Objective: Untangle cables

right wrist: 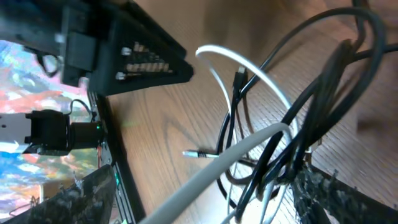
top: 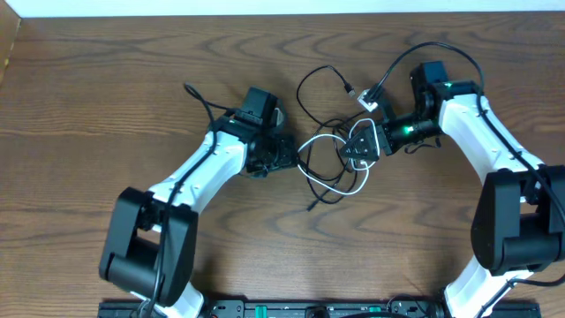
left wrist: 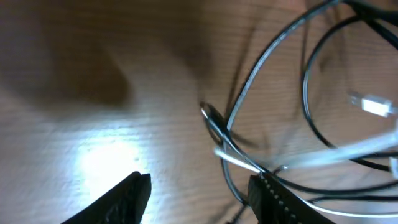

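Well, L side: broad bare wood of table (top: 79,106) from left edge to L arm. left gripper (top: 281,152) at tangle's left fringe, jaws apart, nothing pinched. cables (top: 335,155) mid-table btwn arms, white cable (right wrist: 249,62) looping thru black ones. right gripper (top: 365,146) in tangle's right part, jaws wide, cords passing btwn fingers, none clamped. Far table edge well apart from tangle
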Motion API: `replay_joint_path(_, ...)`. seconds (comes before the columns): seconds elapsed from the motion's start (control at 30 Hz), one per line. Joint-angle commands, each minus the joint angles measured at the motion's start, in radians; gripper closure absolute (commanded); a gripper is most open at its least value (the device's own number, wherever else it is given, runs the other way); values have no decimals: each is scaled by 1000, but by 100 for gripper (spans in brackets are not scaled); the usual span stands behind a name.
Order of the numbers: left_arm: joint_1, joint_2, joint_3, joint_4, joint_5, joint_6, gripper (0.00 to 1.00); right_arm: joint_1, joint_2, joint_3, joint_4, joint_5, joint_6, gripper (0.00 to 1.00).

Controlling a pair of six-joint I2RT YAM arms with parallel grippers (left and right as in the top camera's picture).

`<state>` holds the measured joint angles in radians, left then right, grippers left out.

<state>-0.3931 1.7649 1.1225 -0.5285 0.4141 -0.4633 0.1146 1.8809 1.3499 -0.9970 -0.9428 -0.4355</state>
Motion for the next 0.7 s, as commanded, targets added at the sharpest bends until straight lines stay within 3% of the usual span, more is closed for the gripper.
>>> replay_joint_path(0.0, -21, 45, 7, 27, -8, 22, 44, -37, -39, 16, -3, 2, -5, 15)
replay_joint_path(0.13, -39, 72, 7, 53, -14, 22, 44, -72, -39, 16, -10, 14, 5, 15)
replay_joint_path(0.47, -72, 87, 7, 148, -14, 21, 44, -80, -39, 16, 39, 349, 244, 18)
replay_joint_path(0.67, -80, 87, 7, 160, 20, 22, 39, -66, -39, 15, 42, 370, 257, 17)
